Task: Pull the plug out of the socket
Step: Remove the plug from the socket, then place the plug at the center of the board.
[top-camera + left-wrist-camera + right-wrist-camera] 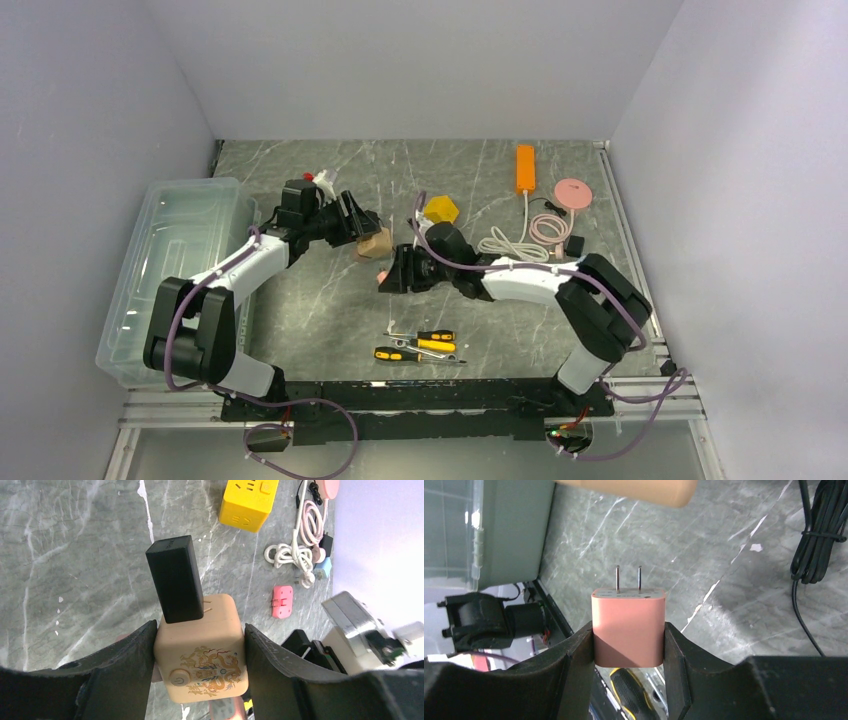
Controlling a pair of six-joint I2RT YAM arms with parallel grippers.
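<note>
A beige cube socket (200, 650) with a dragon print is clamped between the fingers of my left gripper (200, 631), above the table. A black plug (175, 577) is still seated in its top face. The socket also shows in the top view (375, 243), at my left gripper (358, 225). My right gripper (629, 630) is shut on a pink plug (629, 627) whose two bare prongs point at the socket's edge (639, 490), with a clear gap between them. In the top view my right gripper (385, 278) sits just below and to the right of the socket.
A clear plastic bin (180, 270) stands at the left. A yellow cube socket (441, 210), an orange power strip (525, 167), a pink disc (574, 192) and coiled white cable (510, 243) lie at the back right. Screwdrivers (420, 345) lie near the front.
</note>
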